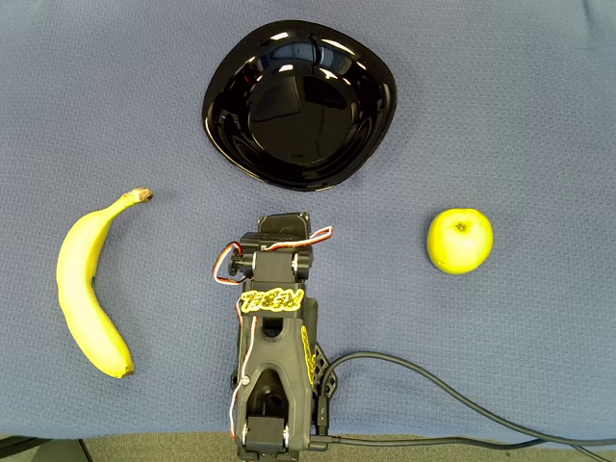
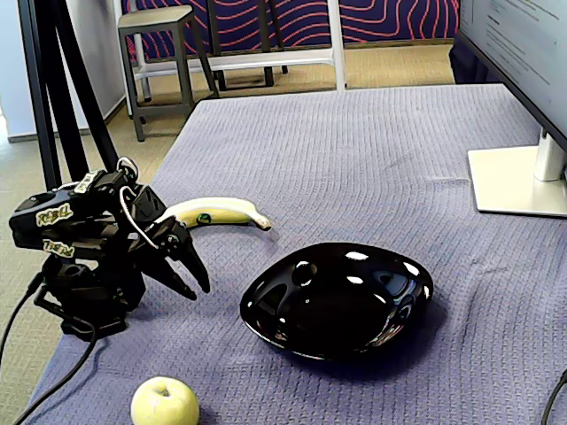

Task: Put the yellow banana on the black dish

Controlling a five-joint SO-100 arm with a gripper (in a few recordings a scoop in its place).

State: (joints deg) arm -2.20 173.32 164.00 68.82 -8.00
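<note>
The yellow banana lies on the blue cloth at the left of the overhead view, brown stem toward the top; in the fixed view the banana lies just behind the arm. The black dish sits at top centre, empty and glossy; in the fixed view the dish is right of the arm. My gripper points down at the cloth between banana and dish, touching neither. Its fingers stand slightly apart with nothing between them. In the overhead view the folded arm covers the fingers.
A yellow-green apple rests to the right of the arm, and in the fixed view the apple sits near the front edge. A monitor stand occupies the far right. A black cable trails from the arm's base.
</note>
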